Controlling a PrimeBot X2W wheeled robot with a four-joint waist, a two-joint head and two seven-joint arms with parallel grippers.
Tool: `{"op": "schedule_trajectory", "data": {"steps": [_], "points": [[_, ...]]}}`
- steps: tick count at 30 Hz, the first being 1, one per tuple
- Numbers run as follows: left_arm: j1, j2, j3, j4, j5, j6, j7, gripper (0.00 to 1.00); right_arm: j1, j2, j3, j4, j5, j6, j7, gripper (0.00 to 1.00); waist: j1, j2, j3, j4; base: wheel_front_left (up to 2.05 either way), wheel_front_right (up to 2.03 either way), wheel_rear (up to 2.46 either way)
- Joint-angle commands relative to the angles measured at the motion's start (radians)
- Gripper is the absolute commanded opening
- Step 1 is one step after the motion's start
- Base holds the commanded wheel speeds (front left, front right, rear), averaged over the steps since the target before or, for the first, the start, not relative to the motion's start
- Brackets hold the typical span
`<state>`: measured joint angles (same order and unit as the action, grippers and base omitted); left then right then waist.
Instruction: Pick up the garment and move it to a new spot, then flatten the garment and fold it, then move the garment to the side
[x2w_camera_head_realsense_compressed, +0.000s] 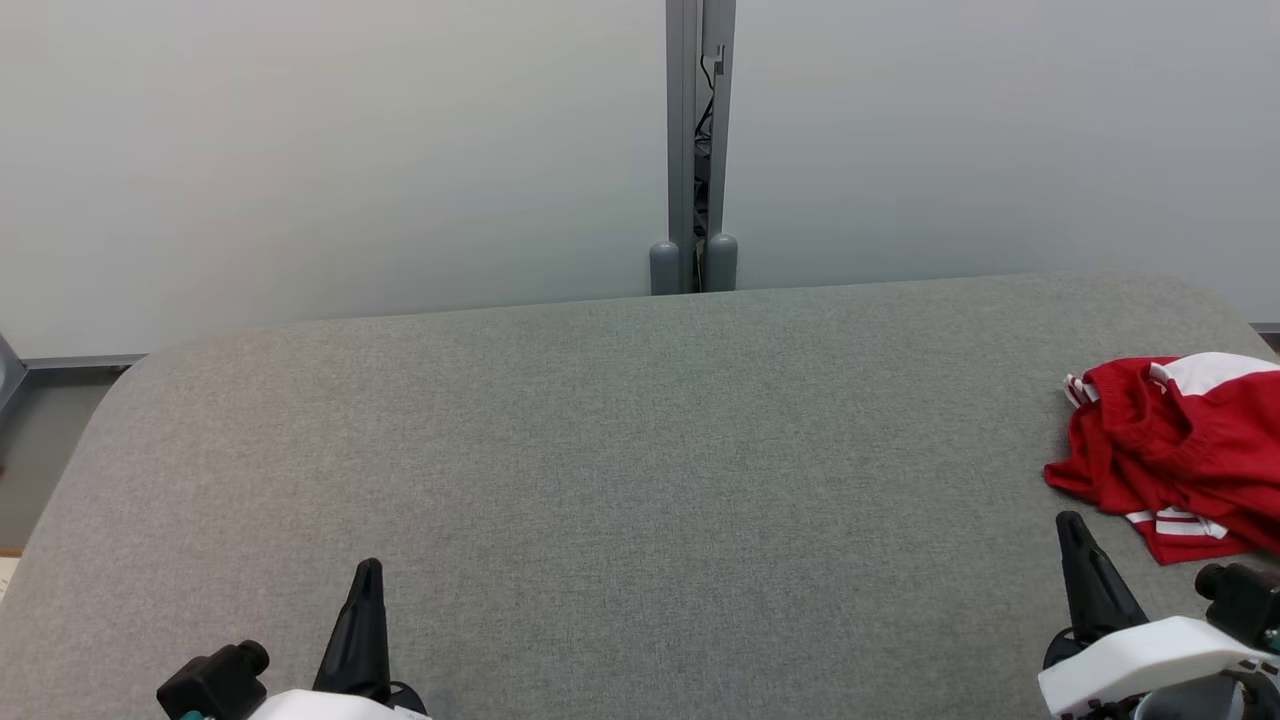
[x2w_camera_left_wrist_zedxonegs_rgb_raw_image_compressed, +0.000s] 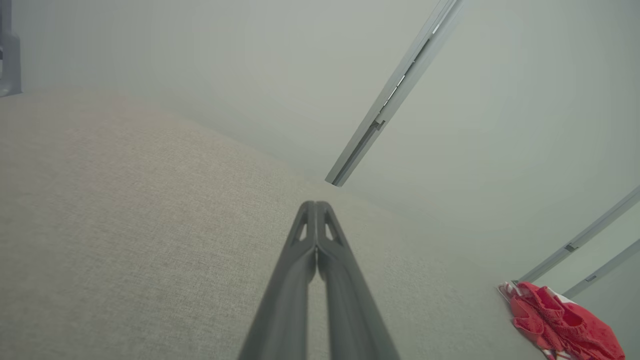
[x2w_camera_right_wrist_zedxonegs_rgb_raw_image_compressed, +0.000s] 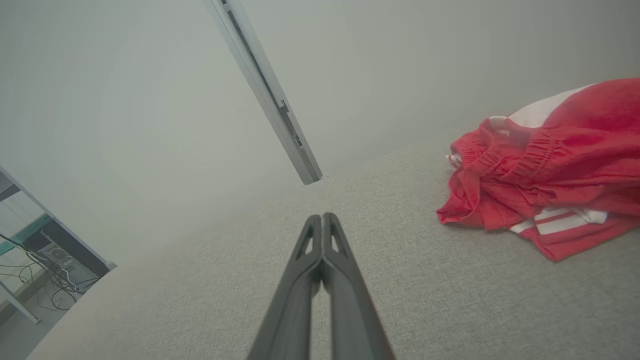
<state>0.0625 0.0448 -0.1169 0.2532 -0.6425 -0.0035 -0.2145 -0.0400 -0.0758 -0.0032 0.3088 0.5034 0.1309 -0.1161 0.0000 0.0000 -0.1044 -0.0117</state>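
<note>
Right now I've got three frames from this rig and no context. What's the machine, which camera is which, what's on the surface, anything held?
It is a wheeled robot with two arms, each ending in a two-finger gripper. The wide picture comes from its head, looking down at a grey padded table; the left gripper shows low left, the right gripper low right. The other two pictures come from wrist cameras looking along each gripper's fingers. Both pairs of fingers are pressed shut and hold nothing. A crumpled red and white garment lies at the table's right edge, close to the right gripper.
</note>
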Motion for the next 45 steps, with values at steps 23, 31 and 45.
{"op": "schedule_trajectory", "data": {"steps": [23, 31, 45], "points": [[-0.128, 0.004, 0.001, 0.030, -0.326, -0.045, 0.040, 0.00, -0.096, 0.000, -0.120, 0.016, 0.336, 0.000, 0.137, 0.00, 0.0000, 0.0000, 0.025, 0.003, 0.00, 0.00, 0.00], [-0.160, 0.005, 0.001, 0.045, -0.428, -0.059, 0.053, 0.00, -0.115, 0.002, -0.155, 0.026, 0.442, 0.000, 0.181, 0.00, 0.0000, 0.0000, 0.035, 0.004, 0.00, 0.00, 0.00], [-0.201, 0.006, 0.001, 0.064, -0.572, -0.077, 0.072, 0.00, -0.139, 0.004, -0.205, 0.039, 0.592, 0.000, 0.240, 0.00, 0.0000, 0.0000, 0.050, 0.005, 0.00, 0.00, 0.00]]}}
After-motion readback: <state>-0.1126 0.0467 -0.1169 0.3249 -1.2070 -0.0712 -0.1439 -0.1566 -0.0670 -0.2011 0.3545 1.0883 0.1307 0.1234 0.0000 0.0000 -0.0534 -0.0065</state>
